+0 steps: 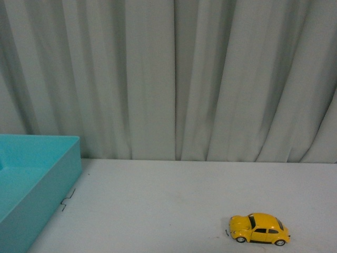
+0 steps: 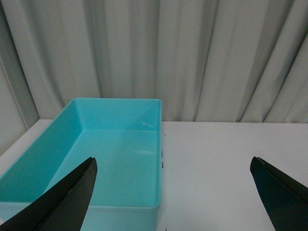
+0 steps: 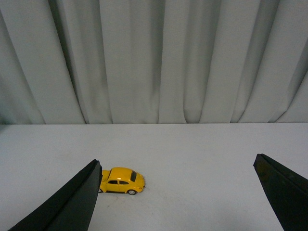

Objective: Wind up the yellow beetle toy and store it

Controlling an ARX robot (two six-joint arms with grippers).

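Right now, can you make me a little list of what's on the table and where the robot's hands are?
toy: yellow beetle toy, on its wheels on the table, robot's right side
box: turquoise bin, robot's left side, nothing seen inside
left hand: open, facing the bin, empty
right hand: open, facing the toy, not touching it
backdrop: grey curtain

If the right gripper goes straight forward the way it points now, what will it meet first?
Probably the yellow beetle toy, then the grey curtain behind it. The right gripper is open, and the yellow beetle toy lies off its middle line, near one of the fingers. Depth is unclear.
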